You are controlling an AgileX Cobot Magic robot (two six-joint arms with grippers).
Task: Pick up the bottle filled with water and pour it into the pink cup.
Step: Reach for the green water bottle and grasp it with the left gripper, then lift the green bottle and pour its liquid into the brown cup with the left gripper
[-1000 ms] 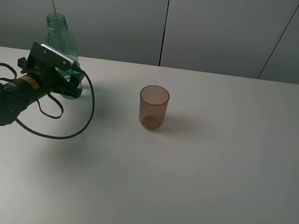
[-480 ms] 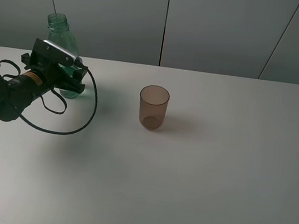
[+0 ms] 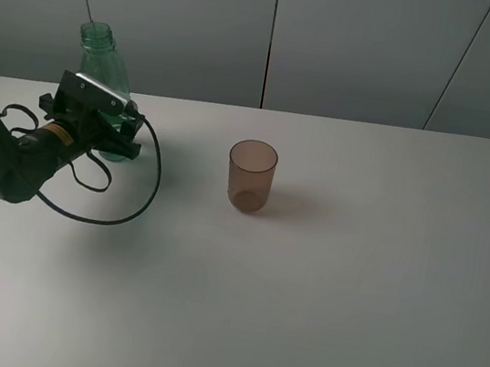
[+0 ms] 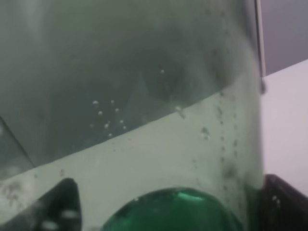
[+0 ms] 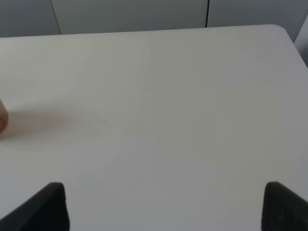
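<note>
Since the earlier frame the left gripper (image 3: pixel 119 137) has been nudging in closer around the bottle (image 3: pixel 98 55), and the bottle's neck is now sitting a touch further toward the cup side. The step in hand is the grasp. The left wrist view is showing the green body filling the space between the two fingers, one on each flank low on the bottle. Whether the pads are already pressing firmly I cannot tell.

The next move is calling for a firm hold and a straight lift, since the neck is open and water is standing inside. A black cable (image 3: pixel 147 189) is looping on the table (image 3: pixel 347 300) just beside the gripper, toward the near edge.

The pink cup (image 3: pixel 251 175) is standing upright well apart from the gripper, out toward the table's middle. Bare surface is lying between them, so the carry is looking unobstructed.

Beyond the cup, the right gripper (image 5: pixel 161 207) is hanging over bare table with its fingers spread wide, holding nothing. The back edge is running just behind the bottle, leaving little room there.
</note>
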